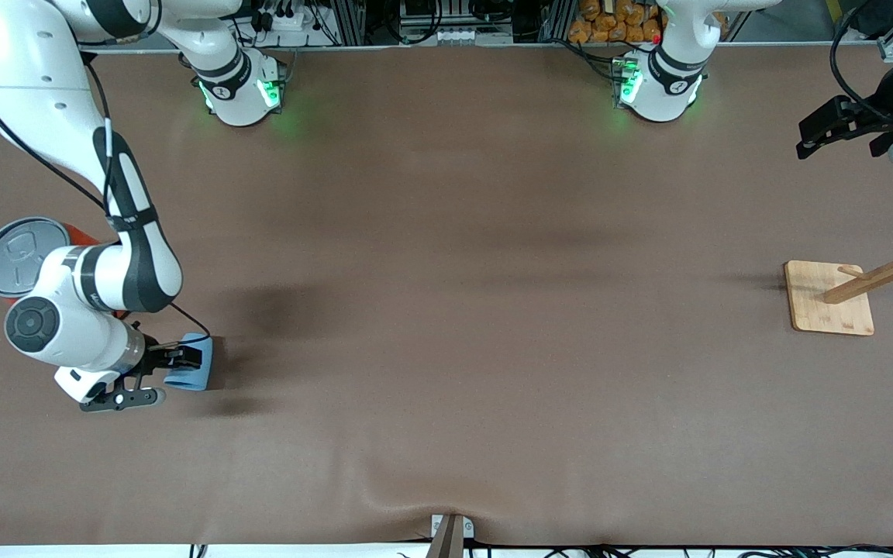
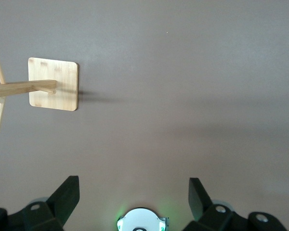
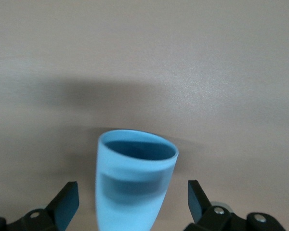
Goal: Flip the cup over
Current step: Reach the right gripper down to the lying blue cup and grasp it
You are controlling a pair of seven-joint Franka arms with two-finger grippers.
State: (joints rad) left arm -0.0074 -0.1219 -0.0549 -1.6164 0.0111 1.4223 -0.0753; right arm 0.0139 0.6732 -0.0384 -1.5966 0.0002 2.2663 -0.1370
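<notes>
Nearest the front camera, the cup (image 1: pixel 192 362) sits on the bench (image 1: pixel 446 325) at the right arm's end, between the fingers of the right hand (image 1: pixel 158 377), which are spread wide and, by the right wrist view, clear of its walls. The step looks like the approach to a grasp; next the fingers must close on the cup (image 3: pixel 132 183) before any turning. An orange can (image 1: pixel 16 254) stands farther from the camera. The left hand (image 1: pixel 842 128) waits open above the left arm's end, near a wooden rack (image 1: pixel 830 298).
</notes>
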